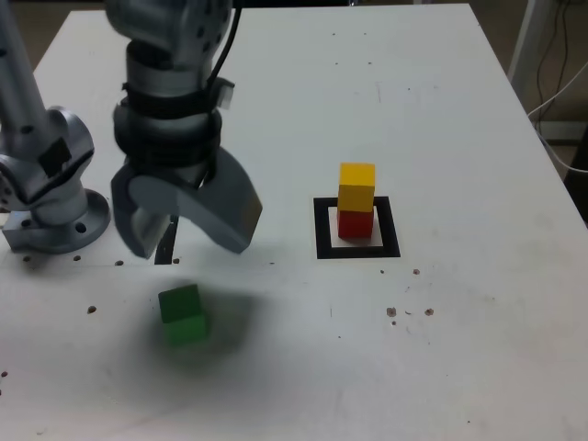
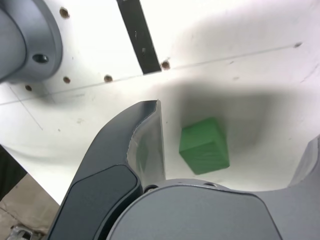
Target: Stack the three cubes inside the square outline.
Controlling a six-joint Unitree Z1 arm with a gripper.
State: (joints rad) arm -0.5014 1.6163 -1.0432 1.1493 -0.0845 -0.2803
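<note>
Inside square outline [image 1: 320,228]: yellow cube [image 1: 356,186] sits on red cube [image 1: 355,223], two of three stacked. Green cube [image 1: 182,314] left, lying alone on table [image 1: 459,110], well apart toward exterior view's left. My pincer [image 1: 184,220] hangs above it, jaws spread wide, gripping nothing. No brands, labels, writing readable anywhere.

Three cubes: one red cube [image 1: 355,223], one yellow cube [image 1: 356,186], one green cube [image 1: 182,314].
</note>
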